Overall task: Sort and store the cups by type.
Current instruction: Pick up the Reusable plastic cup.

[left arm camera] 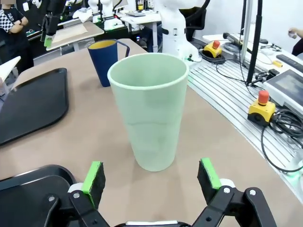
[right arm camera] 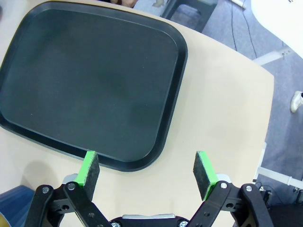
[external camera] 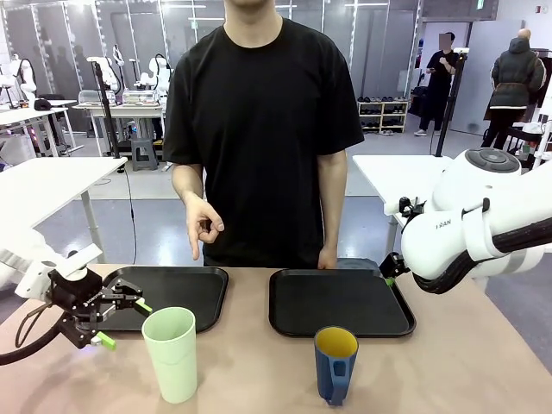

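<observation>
On the worktop point(external camera: 448, 371) the left tray point(external camera: 185, 289) and right tray point(external camera: 336, 302) lie empty. The pale green tumbler point(external camera: 171, 352) stands upright before the former, the dark blue mug point(external camera: 335, 362) before the latter. The left hand point(left arm camera: 151, 177), open and empty, is aimed at the tumbler; it should be centred before closing. The right hand point(right arm camera: 147, 166) is open and empty. No legible labelling is noted on either cup.

Matt plastic tumbler point(left arm camera: 149, 113), smooth blue mug point(external camera: 335, 366) (slight sheen), smooth black tray point(right arm camera: 94, 80)
</observation>
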Tool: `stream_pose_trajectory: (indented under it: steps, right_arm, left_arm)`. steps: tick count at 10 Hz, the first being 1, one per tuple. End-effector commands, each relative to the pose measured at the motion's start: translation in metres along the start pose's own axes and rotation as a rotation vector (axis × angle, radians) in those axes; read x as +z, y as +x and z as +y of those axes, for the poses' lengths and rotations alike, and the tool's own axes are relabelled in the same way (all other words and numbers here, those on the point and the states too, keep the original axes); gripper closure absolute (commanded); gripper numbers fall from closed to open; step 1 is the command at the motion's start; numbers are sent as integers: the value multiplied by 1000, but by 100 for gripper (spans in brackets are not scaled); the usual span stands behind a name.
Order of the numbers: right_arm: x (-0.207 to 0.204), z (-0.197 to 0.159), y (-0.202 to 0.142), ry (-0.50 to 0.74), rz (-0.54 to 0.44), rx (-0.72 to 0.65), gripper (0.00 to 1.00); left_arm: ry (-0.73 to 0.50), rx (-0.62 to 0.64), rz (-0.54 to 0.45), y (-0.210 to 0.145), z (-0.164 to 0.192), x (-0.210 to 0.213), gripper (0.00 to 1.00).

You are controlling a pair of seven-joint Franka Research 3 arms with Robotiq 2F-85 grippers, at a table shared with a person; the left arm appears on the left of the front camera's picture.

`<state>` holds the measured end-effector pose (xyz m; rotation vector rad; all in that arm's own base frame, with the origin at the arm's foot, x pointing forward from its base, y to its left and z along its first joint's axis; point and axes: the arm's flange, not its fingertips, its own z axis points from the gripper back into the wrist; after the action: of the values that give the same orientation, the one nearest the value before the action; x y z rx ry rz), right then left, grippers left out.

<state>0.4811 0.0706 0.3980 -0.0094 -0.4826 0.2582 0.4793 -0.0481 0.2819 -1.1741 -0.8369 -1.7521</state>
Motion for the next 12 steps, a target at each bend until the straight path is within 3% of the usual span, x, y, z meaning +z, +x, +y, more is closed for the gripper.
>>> stream_pose_trajectory:
  steps: [1,6,12]
  right_arm:
    - [0,0,-1,-2,-1,4,0]
    - [0,0,-1,-2,-1,4,0]
    - [0,0,-1,-2,-1,4,0]
  left_arm:
    - [-34,-20,-29,-8,9,-3,0]
    - [-10,-20,-122,-15,12,-33,0]
    - [-31,28,-84,-16,9,-31,0]
